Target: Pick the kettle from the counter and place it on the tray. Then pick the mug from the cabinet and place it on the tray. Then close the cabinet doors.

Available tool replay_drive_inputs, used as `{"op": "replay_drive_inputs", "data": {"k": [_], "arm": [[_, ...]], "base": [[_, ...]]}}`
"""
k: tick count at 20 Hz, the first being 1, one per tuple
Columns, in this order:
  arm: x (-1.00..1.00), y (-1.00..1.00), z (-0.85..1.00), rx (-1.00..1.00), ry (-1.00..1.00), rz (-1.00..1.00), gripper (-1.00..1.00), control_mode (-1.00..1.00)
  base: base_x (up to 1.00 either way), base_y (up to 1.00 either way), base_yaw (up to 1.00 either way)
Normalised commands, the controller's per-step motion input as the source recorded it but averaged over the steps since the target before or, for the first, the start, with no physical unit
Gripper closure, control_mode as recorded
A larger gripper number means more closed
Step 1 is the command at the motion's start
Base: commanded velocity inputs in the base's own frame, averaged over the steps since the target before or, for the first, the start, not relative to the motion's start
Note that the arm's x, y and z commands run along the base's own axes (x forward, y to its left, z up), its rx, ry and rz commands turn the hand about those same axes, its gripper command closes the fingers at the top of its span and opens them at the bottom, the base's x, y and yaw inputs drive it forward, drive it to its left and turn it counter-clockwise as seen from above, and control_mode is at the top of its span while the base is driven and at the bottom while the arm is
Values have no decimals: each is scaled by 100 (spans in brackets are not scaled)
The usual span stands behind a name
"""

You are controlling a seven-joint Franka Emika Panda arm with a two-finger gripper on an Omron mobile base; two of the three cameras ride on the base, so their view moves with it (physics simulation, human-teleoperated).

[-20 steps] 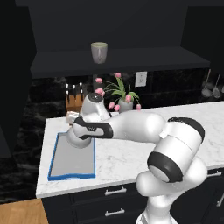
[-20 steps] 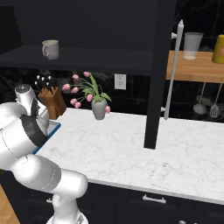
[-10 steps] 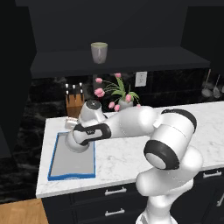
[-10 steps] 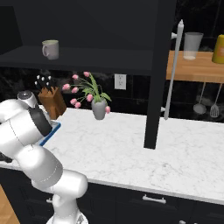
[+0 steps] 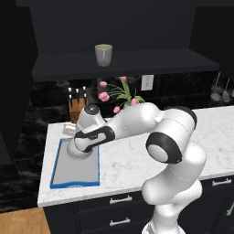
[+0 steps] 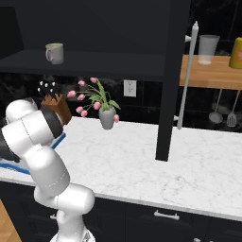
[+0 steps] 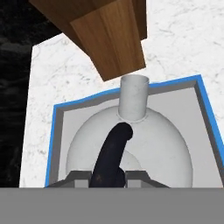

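Claw (image 7: pixel 111 177) tips are seen low over the tray (image 5: pixel 59 176), closed around the black handle (image 7: pixel 111 155) of the kettle (image 7: pixel 166 148), whose silver dome is set inside the blue rim. The kettle's spout (image 7: pixel 134 97) is pointed toward the tray's far rim in the hand view, and just beyond that rim a wooden knife block (image 7: pixel 109 35) is seen, with white marble showing between the two. Grey tray floor is visible on both sides of the dome in that view, a little more on the spout side.

From the left base view, the tray is shown near the left end of the counter (image 5: pixel 132 169), its long side running close to that end edge, with a narrow strip of marble left in front. The near half of the tray is seen bare. A wide stretch of open marble is shown to the right of the arm.

On the dark shelf (image 6: pixel 94 66) of the cabinet (image 5: pixel 137 27), the mug (image 6: pixel 55 53) is seen upright, handle turned to the left in the right base view. One cabinet door (image 6: pixel 172 71) is shown swung out over the counter, edge-on, its bar handle (image 6: pixel 186 75) beside it. A vase of pink tulips (image 6: pixel 106 116) is stood by the back wall, between the knife block and that door.
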Motion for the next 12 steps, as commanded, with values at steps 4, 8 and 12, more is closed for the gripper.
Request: {"op": "replay_drive_inputs", "data": {"k": [4,8,12], "arm": [[4,-6,-21,-7,0,0,-100,-100],[0,-13,-5,-7,0,0,-100,-100],[0,-6,8,-3,-4,0,-100,-100]], "base": [[0,0,0],[0,0,0],[0,0,0]]}}
